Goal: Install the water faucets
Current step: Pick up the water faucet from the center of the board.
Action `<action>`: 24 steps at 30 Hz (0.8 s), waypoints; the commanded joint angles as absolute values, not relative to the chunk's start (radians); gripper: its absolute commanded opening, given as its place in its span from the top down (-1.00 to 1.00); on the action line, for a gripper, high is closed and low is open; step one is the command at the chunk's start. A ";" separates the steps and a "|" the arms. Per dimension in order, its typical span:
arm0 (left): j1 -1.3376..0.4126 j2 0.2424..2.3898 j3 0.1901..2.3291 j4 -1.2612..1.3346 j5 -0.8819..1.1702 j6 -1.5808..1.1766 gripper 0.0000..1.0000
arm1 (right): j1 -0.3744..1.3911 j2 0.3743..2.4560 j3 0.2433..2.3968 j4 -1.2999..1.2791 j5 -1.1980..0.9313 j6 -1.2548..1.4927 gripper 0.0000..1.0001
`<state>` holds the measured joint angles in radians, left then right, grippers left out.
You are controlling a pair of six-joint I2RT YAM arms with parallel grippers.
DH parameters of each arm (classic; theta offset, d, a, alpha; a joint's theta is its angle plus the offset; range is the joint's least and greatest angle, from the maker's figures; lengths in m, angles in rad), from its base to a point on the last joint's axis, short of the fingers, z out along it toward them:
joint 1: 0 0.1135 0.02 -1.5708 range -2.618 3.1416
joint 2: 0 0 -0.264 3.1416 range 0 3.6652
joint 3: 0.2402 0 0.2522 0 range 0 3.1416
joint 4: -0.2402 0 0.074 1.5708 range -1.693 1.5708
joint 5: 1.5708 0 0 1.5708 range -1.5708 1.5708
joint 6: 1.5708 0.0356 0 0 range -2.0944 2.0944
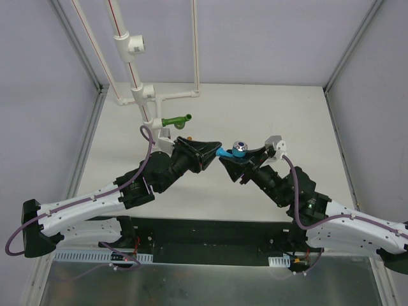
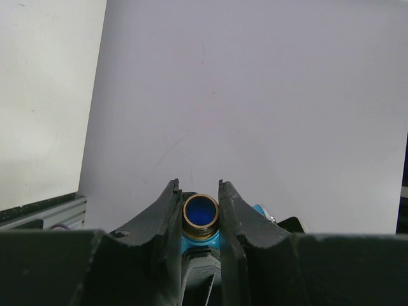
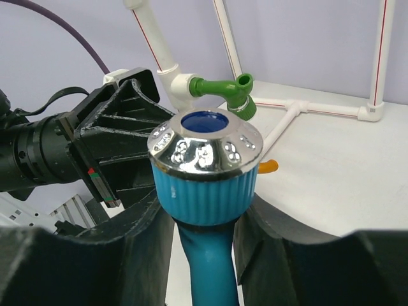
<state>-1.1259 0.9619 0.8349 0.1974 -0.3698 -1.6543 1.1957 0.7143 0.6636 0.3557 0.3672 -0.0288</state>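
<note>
We are holding the blue tap (image 3: 207, 268) in the air over the middle of the table (image 1: 287, 115), between both arms. The left gripper (image 2: 201, 207) is squeezing its gold screw end (image 2: 201, 211), jaws nearly closed on it. The right gripper (image 3: 204, 220) is closing around the blue body just below the ribbed knob (image 3: 205, 191), jaws on both sides. We are guessing it is light, hard and a bit slippery, so the ribs are best for gripping. The green tap (image 1: 176, 120) is sitting on the pipes (image 1: 137, 44), far left.
</note>
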 commanded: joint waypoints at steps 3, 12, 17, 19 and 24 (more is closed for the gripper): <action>-1.169 0.974 0.830 0.213 -0.253 -1.658 1.00 | 1.192 0.723 0.707 0.486 0.384 -0.046 0.46; -1.170 0.974 0.833 0.230 -0.253 -1.643 0.95 | 1.190 0.730 0.724 0.417 0.379 -0.020 1.00; -1.170 0.957 0.830 0.222 -0.281 -1.625 0.07 | 1.190 0.716 0.742 0.319 0.371 0.023 1.00; -1.170 0.950 0.830 0.212 -0.290 -1.623 -0.11 | 1.192 0.707 0.739 0.301 0.368 0.029 1.00; -1.170 0.942 0.836 0.195 -0.304 -1.614 -0.22 | 1.190 0.707 0.758 0.227 0.348 0.049 1.00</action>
<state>-1.1709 0.9630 0.8345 0.1905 -0.3130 -1.6394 1.1934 0.7197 0.6952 0.2569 0.3672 0.0151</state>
